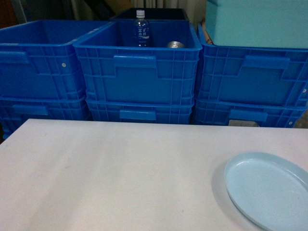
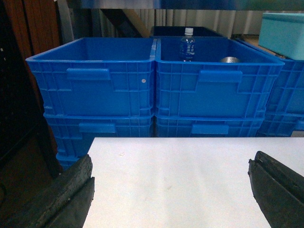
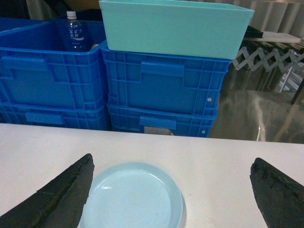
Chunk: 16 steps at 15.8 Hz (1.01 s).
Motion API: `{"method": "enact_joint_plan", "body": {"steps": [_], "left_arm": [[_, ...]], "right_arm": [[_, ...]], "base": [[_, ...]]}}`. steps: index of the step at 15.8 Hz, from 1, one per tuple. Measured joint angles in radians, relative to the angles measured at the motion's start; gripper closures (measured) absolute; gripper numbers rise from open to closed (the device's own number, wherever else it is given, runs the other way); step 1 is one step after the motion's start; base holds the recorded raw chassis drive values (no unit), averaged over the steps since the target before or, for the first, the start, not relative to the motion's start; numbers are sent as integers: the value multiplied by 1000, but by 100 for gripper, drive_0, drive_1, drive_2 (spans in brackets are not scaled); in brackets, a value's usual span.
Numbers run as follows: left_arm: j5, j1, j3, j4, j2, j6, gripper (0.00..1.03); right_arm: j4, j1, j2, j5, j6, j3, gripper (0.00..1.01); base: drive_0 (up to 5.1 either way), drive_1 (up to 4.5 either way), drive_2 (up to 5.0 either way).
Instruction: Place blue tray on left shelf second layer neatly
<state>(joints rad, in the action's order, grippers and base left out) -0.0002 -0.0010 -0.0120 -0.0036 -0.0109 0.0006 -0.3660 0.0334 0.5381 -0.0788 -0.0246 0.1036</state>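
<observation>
The blue tray (image 1: 269,189) is a pale sky-blue round dish lying flat on the white table (image 1: 115,178) at its near right corner. In the right wrist view the blue tray (image 3: 135,197) sits low and left of centre. My right gripper (image 3: 171,178) hovers above it, open, its left finger over the tray's left rim, nothing held. My left gripper (image 2: 171,178) is open above bare table near the table's left edge. Neither gripper shows in the head view. The left shelf shows along the left edge of the left wrist view.
Dark-blue ribbed crates (image 1: 139,72) stand stacked two high in a row behind the table. The middle one holds a water bottle (image 1: 140,29) and a can (image 1: 175,44). A teal rectangular box (image 1: 257,21) rests on the right stack. Beyond, at right, a shiny metal surface (image 3: 256,114).
</observation>
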Motion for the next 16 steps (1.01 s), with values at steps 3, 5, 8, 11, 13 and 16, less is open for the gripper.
{"method": "enact_joint_plan", "body": {"steps": [3, 5, 8, 11, 13, 16], "left_arm": [[0, 0, 0, 0, 0, 0, 5], [0, 0, 0, 0, 0, 0, 5], [-1, 0, 0, 0, 0, 0, 5], [0, 0, 0, 0, 0, 0, 5], [0, 0, 0, 0, 0, 0, 5], [0, 0, 0, 0, 0, 0, 5]], "right_arm": [[-90, 6, 218, -1, -37, 80, 3], [-157, 14, 455, -2, -68, 147, 3], [-243, 32, 775, 5, -92, 232, 3], [-301, 31, 1002, 27, -113, 314, 3], [-316, 32, 1124, 35, -119, 352, 3], [-375, 55, 1298, 35, -126, 369, 3]], "base": [[0, 0, 0], [0, 0, 0], [0, 0, 0], [0, 0, 0], [0, 0, 0], [0, 0, 0]]}}
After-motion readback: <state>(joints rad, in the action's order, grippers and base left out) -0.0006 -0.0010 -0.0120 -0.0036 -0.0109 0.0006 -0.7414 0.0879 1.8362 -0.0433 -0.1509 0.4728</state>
